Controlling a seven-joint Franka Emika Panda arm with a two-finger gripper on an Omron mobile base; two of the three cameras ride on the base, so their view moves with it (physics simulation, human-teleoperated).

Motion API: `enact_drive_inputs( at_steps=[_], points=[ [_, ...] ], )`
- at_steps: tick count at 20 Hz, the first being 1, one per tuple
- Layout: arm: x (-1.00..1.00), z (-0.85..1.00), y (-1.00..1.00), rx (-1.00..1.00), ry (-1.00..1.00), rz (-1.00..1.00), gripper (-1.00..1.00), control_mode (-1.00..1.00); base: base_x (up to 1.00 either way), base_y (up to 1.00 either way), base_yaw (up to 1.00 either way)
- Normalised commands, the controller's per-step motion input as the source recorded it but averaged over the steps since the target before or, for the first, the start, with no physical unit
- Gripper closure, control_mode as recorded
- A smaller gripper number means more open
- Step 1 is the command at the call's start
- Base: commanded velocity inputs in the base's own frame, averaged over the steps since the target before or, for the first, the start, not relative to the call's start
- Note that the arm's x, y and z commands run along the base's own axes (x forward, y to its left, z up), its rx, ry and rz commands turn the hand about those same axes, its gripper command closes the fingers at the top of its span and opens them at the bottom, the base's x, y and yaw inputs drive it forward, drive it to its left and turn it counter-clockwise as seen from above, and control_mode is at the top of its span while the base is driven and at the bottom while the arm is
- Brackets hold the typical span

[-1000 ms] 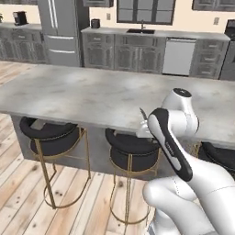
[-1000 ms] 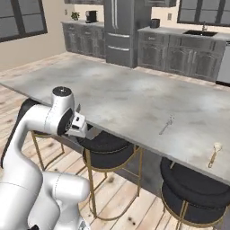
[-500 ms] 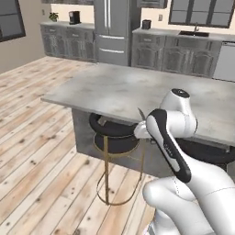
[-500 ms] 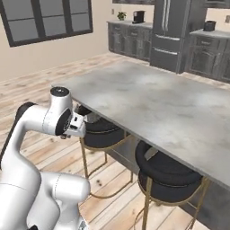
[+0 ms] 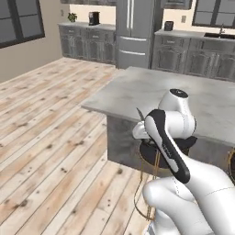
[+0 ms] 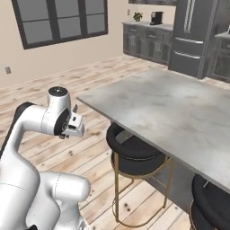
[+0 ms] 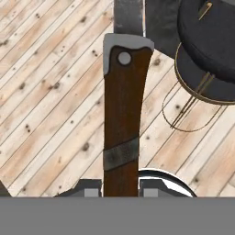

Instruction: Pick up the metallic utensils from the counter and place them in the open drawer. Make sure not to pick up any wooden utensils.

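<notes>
Our base has swung past the counter (image 5: 151, 89) end, gripper (image 7: 120, 193) still clamped narrowly on the knife (image 7: 121, 124), so we judge we're carrying it toward the drawer.

A glossy white arm (image 5: 183, 174) with rounded, bulbous shells was seen in both base views. A long black band was set along the forearm link in the left base view. Dark grey caps were fitted at the joints, one on top of the round wrist housing (image 6: 58, 92). A small boxy white hand (image 6: 73, 126) was mounted beside it.
</notes>
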Motion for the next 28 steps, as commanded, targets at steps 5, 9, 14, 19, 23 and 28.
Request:
enact_drive_inputs(
  at_steps=[5,9,14,19,23,28],
  points=[
    [0.00,0.00,0.00,0.00,0.00,0.00,1.00,1.00,1.00,1.00,0.00],
    [0.00,0.00,0.00,0.00,0.00,0.00,1.00,1.00,0.99,1.00,0.00],
    [0.00,0.00,0.00,0.00,0.00,0.00,1.00,1.00,0.96,1.00,-0.04],
    [0.00,0.00,0.00,0.00,0.00,0.00,1.00,1.00,1.00,1.00,-0.21],
    [0.00,0.00,0.00,0.00,0.00,0.00,1.00,1.00,1.00,1.00,-0.36],
    [0.00,0.00,0.00,0.00,0.00,0.00,1.00,1.00,1.00,1.00,-0.39]
  ],
)
